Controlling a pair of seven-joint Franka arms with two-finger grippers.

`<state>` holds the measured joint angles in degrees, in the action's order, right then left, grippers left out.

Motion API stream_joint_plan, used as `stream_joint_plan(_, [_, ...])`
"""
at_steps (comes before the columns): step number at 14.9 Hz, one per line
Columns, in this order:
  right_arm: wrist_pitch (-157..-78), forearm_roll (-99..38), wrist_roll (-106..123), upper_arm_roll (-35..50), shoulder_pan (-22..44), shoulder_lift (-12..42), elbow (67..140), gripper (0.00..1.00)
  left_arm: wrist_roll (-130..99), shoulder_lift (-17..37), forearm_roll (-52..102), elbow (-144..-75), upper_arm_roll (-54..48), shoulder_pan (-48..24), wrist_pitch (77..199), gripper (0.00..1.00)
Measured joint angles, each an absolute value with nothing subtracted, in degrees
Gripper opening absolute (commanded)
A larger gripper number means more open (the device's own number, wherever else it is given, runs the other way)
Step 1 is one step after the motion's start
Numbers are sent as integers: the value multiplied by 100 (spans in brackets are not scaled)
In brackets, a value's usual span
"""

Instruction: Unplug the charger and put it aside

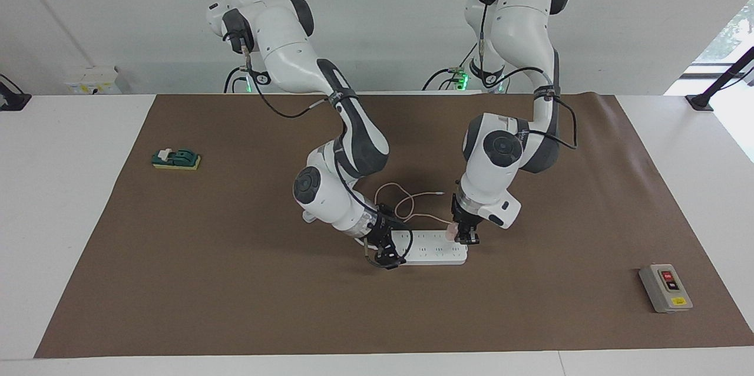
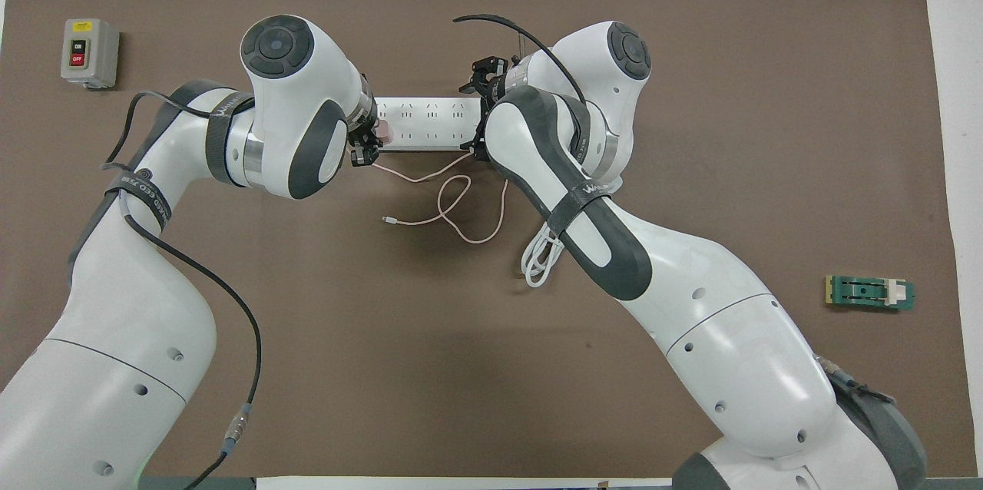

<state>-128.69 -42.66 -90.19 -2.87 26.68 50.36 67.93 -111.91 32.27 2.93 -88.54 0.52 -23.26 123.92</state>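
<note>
The white power strip (image 1: pixel 436 248) (image 2: pixel 422 121) lies mid-mat. The pale-pink charger (image 1: pixel 452 231) (image 2: pixel 387 135) sits on the strip's end toward the left arm. Its thin pink cable (image 1: pixel 406 202) (image 2: pixel 461 206) curls on the mat nearer to the robots. My left gripper (image 1: pixel 466 238) (image 2: pixel 370 146) is down on the charger with its fingers closed around it. My right gripper (image 1: pixel 386 249) (image 2: pixel 478 112) straddles the strip's other end, one finger on each long side, still open.
The strip's thick white cord (image 2: pixel 541 259) lies bundled under the right arm. A grey switch box (image 1: pixel 665 287) (image 2: pixel 90 52) sits toward the left arm's end. A green block on a yellow pad (image 1: pixel 177 159) (image 2: pixel 870 293) sits toward the right arm's end.
</note>
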Motion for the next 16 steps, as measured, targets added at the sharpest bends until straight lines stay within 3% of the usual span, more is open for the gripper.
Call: stream_joint_plan(16, [-13098, -4271, -9019, -282, 2749, 5126, 6813, 100, -11191, 3215, 290, -8877, 52, -2328, 12417, 0])
